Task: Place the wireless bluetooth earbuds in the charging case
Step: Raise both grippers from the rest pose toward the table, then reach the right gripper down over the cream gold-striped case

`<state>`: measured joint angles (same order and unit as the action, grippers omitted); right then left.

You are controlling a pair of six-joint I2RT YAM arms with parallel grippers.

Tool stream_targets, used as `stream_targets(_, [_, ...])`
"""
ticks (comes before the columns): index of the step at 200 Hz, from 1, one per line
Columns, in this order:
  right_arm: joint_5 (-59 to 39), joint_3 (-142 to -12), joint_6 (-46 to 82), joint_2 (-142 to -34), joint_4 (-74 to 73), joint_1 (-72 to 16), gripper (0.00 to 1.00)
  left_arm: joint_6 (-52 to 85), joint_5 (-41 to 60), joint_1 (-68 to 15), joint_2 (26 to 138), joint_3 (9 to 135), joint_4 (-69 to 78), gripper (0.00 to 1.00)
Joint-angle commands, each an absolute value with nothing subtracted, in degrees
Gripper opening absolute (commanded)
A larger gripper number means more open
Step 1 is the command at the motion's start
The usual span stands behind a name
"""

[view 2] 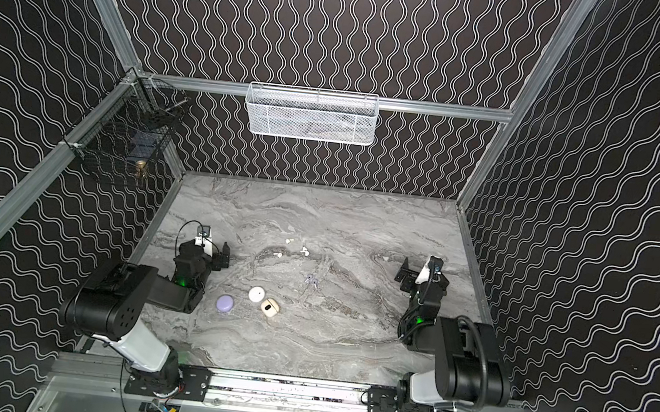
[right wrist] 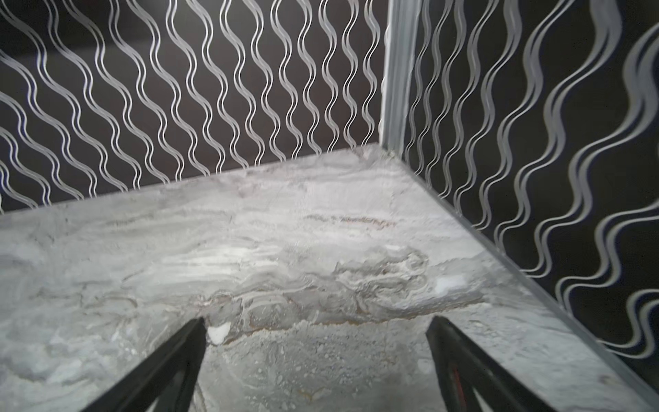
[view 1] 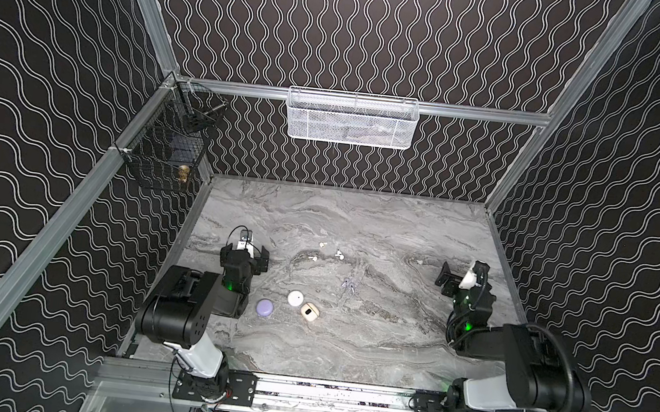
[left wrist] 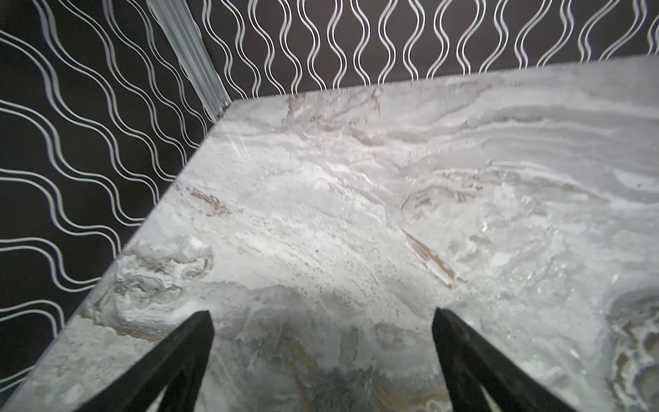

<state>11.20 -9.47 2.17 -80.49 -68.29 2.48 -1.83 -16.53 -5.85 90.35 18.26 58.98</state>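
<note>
Both grippers stand spread wide and empty. The left gripper (left wrist: 322,317) hangs over bare marble by the left wall and the right gripper (right wrist: 316,323) does likewise by the right wall. This reads as a parked starting pose that leaves the middle free.

Between them, loose on the table (view 1: 388,347), lie the white earbuds (view 1: 339,254), three scattered singly toward the back. A lilac pair (view 1: 347,284) lies side by side nearer the front.

Closer still to the front, beside the left arm, sit a lilac case (view 1: 264,307), a white case (view 1: 295,298) and a cream case (view 1: 309,310); the last two are almost touching. No bud sits in any of them. Whether any lid is up I cannot tell. Probably one must be opened first, and the left arm looks best placed to steady it while the right fetches a bud.

A white mesh basket (view 1: 350,119) and a black wire basket (view 1: 167,144) hang on the walls, out of the way.
</note>
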Motion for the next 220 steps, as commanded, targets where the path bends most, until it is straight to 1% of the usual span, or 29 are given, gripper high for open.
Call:
stream_targets(1, [13.6,-8.3,2.7,-76.9,-71.5,2.3,1.00,-2.1,-17.7,-5.8,85.7,18.6,56.5,0.99])
stream_targets(9, [15.0,-8.6,2.1,-74.5,-69.7,1.2,1.00,-1.8,-18.2,-5.9,82.2,19.4,52.0,0.99])
stream_targets(19, [19.3,-9.8,2.7,-70.2,-64.0,-0.7,1.00,-1.1,-18.6,-5.9,76.5,20.8,46.0,0.99])
stream_targets(26, [21.6,-11.6,6.2,-65.9,-58.2,-1.8,1.00,1.0,-18.8,-5.9,71.9,22.5,38.9,0.99])
stream_targets(34, [22.1,-14.8,13.6,-61.0,-48.7,-2.2,1.00,4.7,-18.1,-5.9,66.9,24.8,30.9,0.99])
stream_targets(37, [22.0,-16.2,17.2,-59.3,-45.3,-2.1,0.99,6.2,-17.3,-5.9,65.2,25.8,28.1,0.99])
stream_targets(38, [21.8,-16.9,19.7,-58.3,-41.7,-2.2,1.00,6.6,-16.9,-5.9,64.7,26.2,27.3,0.99])
stream_targets(46, [20.4,-21.0,26.6,-55.2,-31.3,-2.1,1.00,9.0,-13.2,-5.9,61.1,28.5,22.3,0.99])
stream_targets(50, [18.7,-22.9,27.5,-53.7,-26.3,-2.1,1.00,10.0,-11.4,-5.9,59.7,29.5,20.4,0.99])
stream_targets(58, [16.9,-26.0,27.0,-51.4,-19.4,-2.2,1.00,14.8,-9.8,-5.9,57.1,32.3,14.6,0.99])
stream_targets(70, [20.2,-27.5,37.8,-49.6,-13.6,-1.8,0.99,23.3,-10.4,-5.9,53.9,38.7,-0.4,0.99])
stream_targets(74, [18.5,-28.8,40.3,-49.1,-9.5,-1.2,1.00,24.6,-11.3,-5.9,53.3,40.2,-4.1,0.99])
stream_targets(76, [16.3,-29.5,40.7,-48.9,-7.9,-0.7,1.00,25.8,-11.4,-5.9,53.1,40.7,-5.5,0.99])
stream_targets(77, [13.3,-30.1,39.9,-48.8,-7.1,-0.1,1.00,26.3,-11.3,-5.9,52.9,40.9,-6.1,0.99])
stream_targets(78, [13.3,-30.1,39.9,-48.8,-7.1,-0.1,1.00,26.7,-11.2,-5.9,52.7,41.0,-6.4,0.99])
stream_targets(84, [1.8,-31.0,36.6,-48.8,-8.5,1.0,0.99,29.3,-11.4,-5.8,51.8,41.2,-9.1,0.99])
stream_targets(88, [-5.4,-31.6,32.0,-48.9,-10.4,1.0,1.00,30.9,-11.6,-5.7,51.3,40.9,-10.6,0.99])
stream_targets(94, [-9.4,-32.8,31.8,-49.3,-9.0,0.2,1.00,32.9,-11.3,-5.4,50.2,40.3,-13.2,0.99])
stream_targets(100, [-9.3,-33.1,33.2,-49.6,-7.5,-1.3,1.00,32.9,-9.0,-4.8,49.3,39.5,-14.2,0.99])
stream_targets(111, [-8.7,-32.4,33.7,-49.7,-6.3,-6.5,0.99,30.0,-0.7,-4.2,47.9,36.0,-11.5,0.99])
stream_targets(119, [-7.8,-31.0,32.8,-49.5,-7.2,-12.1,0.99,29.6,2.1,-4.2,47.1,33.9,-10.9,0.99])
stream_targets(129, [-4.2,-29.2,31.3,-49.5,-8.8,-21.2,0.99,29.2,3.4,-4.2,46.4,32.5,-11.7,0.99])
stream_targets(145, [0.6,-28.3,30.1,-51.8,-10.9,-34.5,0.99,28.6,2.8,-4.2,44.3,31.1,-14.3,0.99])
stream_targets(152, [1.8,-28.8,29.9,-53.6,-10.9,-38.1,0.99,28.0,2.6,-4.2,42.8,30.5,-15.4,0.99])
stream_targets(168, [4.6,-31.4,28.9,-61.2,-9.7,-46.7,0.97,25.8,2.2,-4.3,39.4,28.7,-16.5,0.99])
stream_targets(176, [6.0,-33.4,27.6,-66.0,-8.7,-51.1,0.93,24.9,1.3,-4.3,38.2,28.1,-17.6,0.97])
stream_targets(187, [7.3,-36.6,26.0,-71.8,-6.7,-55.5,0.89,25.2,-0.9,-4.3,37.7,27.9,-20.3,0.93])
stream_targets(197, [8.2,-39.5,25.0,-76.5,-4.6,-58.5,0.89,25.0,-0.5,-4.3,37.9,27.7,-21.5,0.89])
stream_targets(220, [8.4,-43.3,23.4,-84.0,-3.2,-62.0,0.91,25.0,0.5,-4.3,37.8,26.8,-21.8,0.87])
